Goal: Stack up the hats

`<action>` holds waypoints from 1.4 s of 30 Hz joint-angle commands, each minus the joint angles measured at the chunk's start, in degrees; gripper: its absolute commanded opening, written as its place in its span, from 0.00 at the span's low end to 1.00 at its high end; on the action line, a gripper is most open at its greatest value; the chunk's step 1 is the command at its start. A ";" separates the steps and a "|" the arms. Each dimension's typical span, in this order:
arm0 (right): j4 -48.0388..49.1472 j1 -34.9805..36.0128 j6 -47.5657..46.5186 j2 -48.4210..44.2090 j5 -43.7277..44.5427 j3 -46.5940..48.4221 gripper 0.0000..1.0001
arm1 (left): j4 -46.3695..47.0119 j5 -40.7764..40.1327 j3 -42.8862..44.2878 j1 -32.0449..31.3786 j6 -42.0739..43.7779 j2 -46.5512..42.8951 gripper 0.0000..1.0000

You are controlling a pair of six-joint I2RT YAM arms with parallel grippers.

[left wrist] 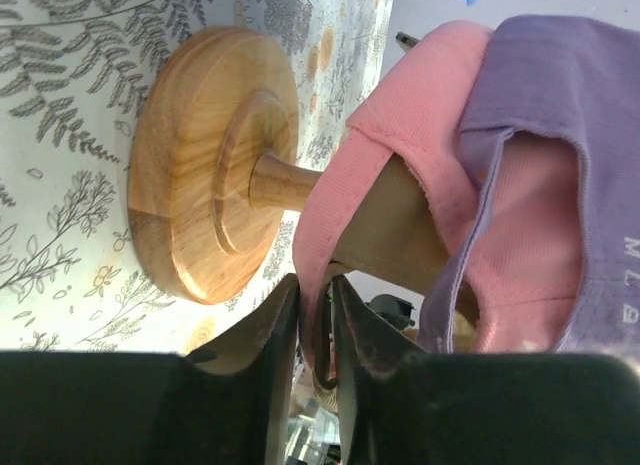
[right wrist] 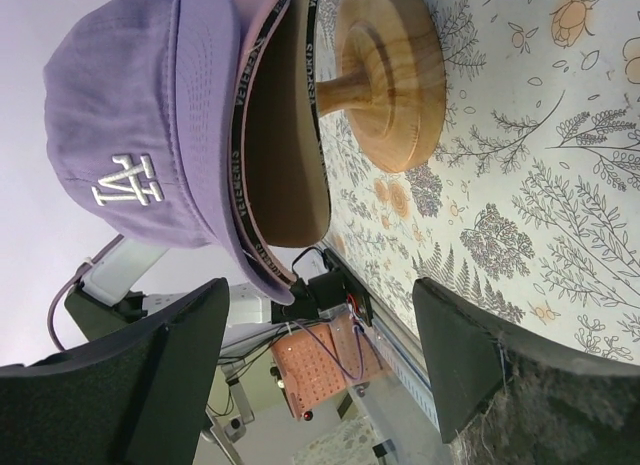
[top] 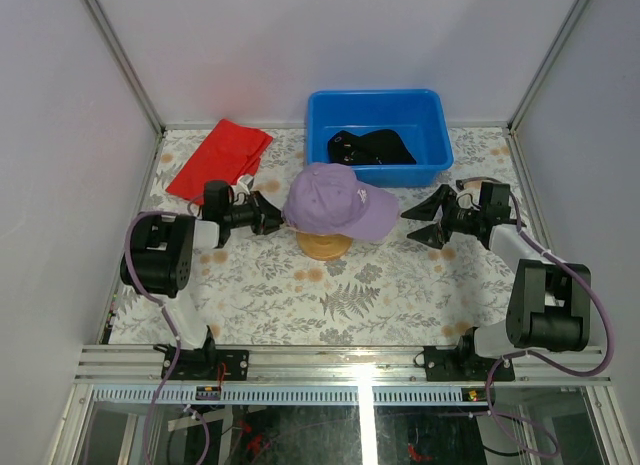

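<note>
Soft matt purple cloth cap [right wrist: 150,115], ribbed pink cloth cap [left wrist: 380,135], smooth glossy wooden stand [left wrist: 190,155]

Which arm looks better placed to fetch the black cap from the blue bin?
Probably right: the right gripper is open, empty and near the blue bin holding the black cap. The left gripper is pinching the pink cap.

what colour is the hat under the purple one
Pink: the pink hat shows best in the left wrist view, beneath the purple hat.
</note>
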 commanded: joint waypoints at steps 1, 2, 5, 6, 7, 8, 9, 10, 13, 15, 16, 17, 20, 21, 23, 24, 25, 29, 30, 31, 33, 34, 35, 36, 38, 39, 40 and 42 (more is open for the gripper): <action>0.47 -0.12 0.12 -2.70 0.83 1.64 0.81 | 4.97 -3.63 -3.72 0.82 -4.20 -3.61 0.25; -0.31 -0.11 -0.51 -2.82 1.21 1.91 0.81 | 5.16 -3.92 -4.14 0.78 -4.79 -4.59 0.27; -2.59 -0.11 -2.34 -2.85 2.12 2.95 0.81 | 5.16 -4.86 -5.12 0.77 -5.75 -7.68 0.34; -2.67 -0.11 -2.41 -2.85 2.14 2.95 0.81 | 5.03 -5.02 -5.29 0.81 -5.89 -8.55 0.36; -2.51 -0.11 -2.41 -2.89 2.22 2.85 0.80 | 4.62 -5.28 -5.52 0.84 -6.00 -9.22 0.38; -2.26 -0.08 -2.18 -3.00 2.28 2.73 0.80 | 4.54 -5.55 -5.76 0.84 -6.15 -9.94 0.39; -2.06 -0.07 -2.02 -3.09 2.28 2.61 0.80 | 4.36 -5.76 -6.04 0.79 -6.42 -10.45 0.40; -1.89 -0.04 -1.87 -3.18 2.21 2.52 0.80 | 4.27 -6.07 -6.37 0.84 -6.65 -11.03 0.41; -1.98 -0.02 -1.84 -3.20 2.04 2.65 0.80 | 5.88 -6.67 -7.79 0.82 -8.44 -12.70 0.44; -1.93 -0.02 -1.87 -3.29 2.10 2.61 0.80 | 6.79 -6.77 -8.58 0.79 -9.42 -13.63 0.45; -1.92 -0.01 -1.81 -3.29 2.11 2.67 0.80 | 6.87 -6.86 -8.88 0.83 -9.70 -14.25 0.45; -1.91 -0.02 -1.80 -3.36 2.17 2.72 0.80 | 6.94 -7.00 -9.18 0.83 -10.01 -14.73 0.46; -1.91 -0.02 -1.79 -3.46 2.19 2.68 0.80 | 6.71 -7.49 -10.02 0.85 -10.49 -16.91 0.49; -1.97 -0.02 -1.83 -3.46 2.20 2.60 0.80 | 6.01 -7.81 -10.18 0.88 -10.35 -17.77 0.50; -1.89 -0.02 -1.81 -3.63 2.19 2.37 0.80 | 5.41 -8.29 -10.56 0.90 -10.25 -19.42 0.52; -1.76 -0.02 -1.80 -3.70 2.20 2.22 0.80 | 4.95 -8.48 -10.67 1.01 -10.17 -20.32 0.53; -1.78 -0.02 -1.85 -3.80 2.18 2.09 0.80 | 4.39 -8.67 -10.75 1.09 -10.04 -21.10 0.53; -1.82 -0.02 -1.91 -3.90 2.20 1.66 0.79 | 1.45 -9.53 -10.09 2.13 -8.73 -24.01 0.55; -1.84 -0.02 -2.00 -3.90 2.20 1.62 0.79 | 0.40 -9.72 -9.73 2.29 -8.21 -24.58 0.55; -1.82 0.04 -1.97 -3.90 2.23 1.56 0.79 | -0.58 -9.84 -9.38 2.49 -7.75 -25.08 0.56; -1.87 0.06 -1.89 -3.98 2.28 1.61 0.79 | -2.28 -10.25 -8.67 2.76 -6.91 -25.89 0.58; -1.84 0.06 -1.88 -4.07 2.25 1.62 0.79 | -2.90 -10.45 -8.36 2.86 -6.63 -26.30 0.59; -1.87 0.06 -1.88 -4.08 2.20 1.64 0.80 | -3.26 -10.48 -8.13 3.06 -6.40 -26.53 0.59; -1.87 0.07 -1.83 -4.15 2.20 1.62 0.80 | -3.56 -10.49 -7.99 3.25 -6.37 -26.65 0.59; -1.87 0.07 -1.86 -4.32 2.18 1.49 0.79 | -4.12 -10.53 -7.79 3.69 -6.24 -26.96 0.59; -1.89 0.02 -1.81 -4.46 2.19 1.37 0.79 | -4.11 -10.69 -7.78 3.95 -6.32 -27.18 0.60; -1.89 0.06 -1.84 -4.58 2.20 1.29 0.79 | -4.07 -10.67 -7.74 4.15 -6.36 -27.33 0.60; -1.92 0.09 -1.82 -4.77 2.20 1.12 0.79 | -4.20 -10.44 -7.21 4.38 -6.45 -27.52 0.60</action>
